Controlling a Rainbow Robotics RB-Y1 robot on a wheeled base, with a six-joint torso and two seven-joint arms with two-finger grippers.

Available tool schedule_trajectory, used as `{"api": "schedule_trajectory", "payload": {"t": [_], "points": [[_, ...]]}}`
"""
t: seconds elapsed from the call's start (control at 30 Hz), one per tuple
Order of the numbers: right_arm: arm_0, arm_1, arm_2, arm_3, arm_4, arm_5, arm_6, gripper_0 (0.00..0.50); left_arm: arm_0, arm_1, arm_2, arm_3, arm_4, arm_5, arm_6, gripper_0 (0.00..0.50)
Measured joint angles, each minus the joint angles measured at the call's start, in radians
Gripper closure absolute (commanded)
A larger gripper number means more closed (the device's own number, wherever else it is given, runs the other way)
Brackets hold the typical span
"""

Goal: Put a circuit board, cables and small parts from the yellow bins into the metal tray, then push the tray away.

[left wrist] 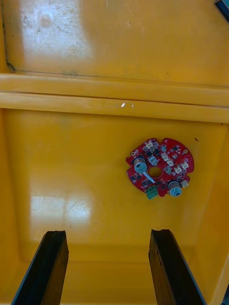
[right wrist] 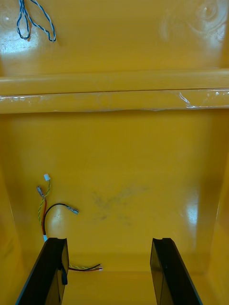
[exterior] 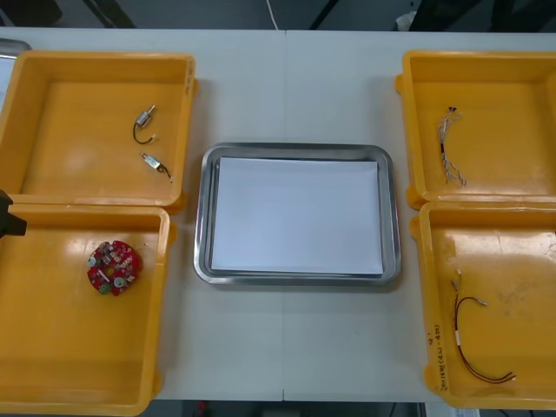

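Note:
A round red circuit board [exterior: 112, 267] lies in the near left yellow bin [exterior: 52, 365]. In the left wrist view my left gripper [left wrist: 107, 269] hangs open above that bin's floor, with the board [left wrist: 160, 167] beyond its fingers and nothing between them. My right gripper [right wrist: 109, 274] is open over the near right bin [exterior: 521, 261]. A red and yellow cable with a black lead [right wrist: 47, 205] lies by one of its fingers [right wrist: 50, 271]. The same cable [exterior: 473, 334] shows in the front view. The metal tray [exterior: 295, 153], white inside, sits between the bins with nothing in it.
Two small metal parts [exterior: 145, 119] [exterior: 155, 162] lie in the far left bin [exterior: 87, 65]. A twisted blue and white cable [exterior: 450, 148] [right wrist: 33, 19] rests in the far right bin [exterior: 504, 65]. A dark part of the left arm [exterior: 9, 217] shows at the left edge.

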Motion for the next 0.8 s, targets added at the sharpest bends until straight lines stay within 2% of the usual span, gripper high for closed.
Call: {"api": "schedule_trajectory", "payload": {"t": [0.8], "points": [[0.000, 0.000, 0.000, 0.000, 0.000, 0.000, 0.000, 0.000, 0.000, 0.000, 0.000, 0.000, 0.000, 0.000, 0.000, 0.000]]}}
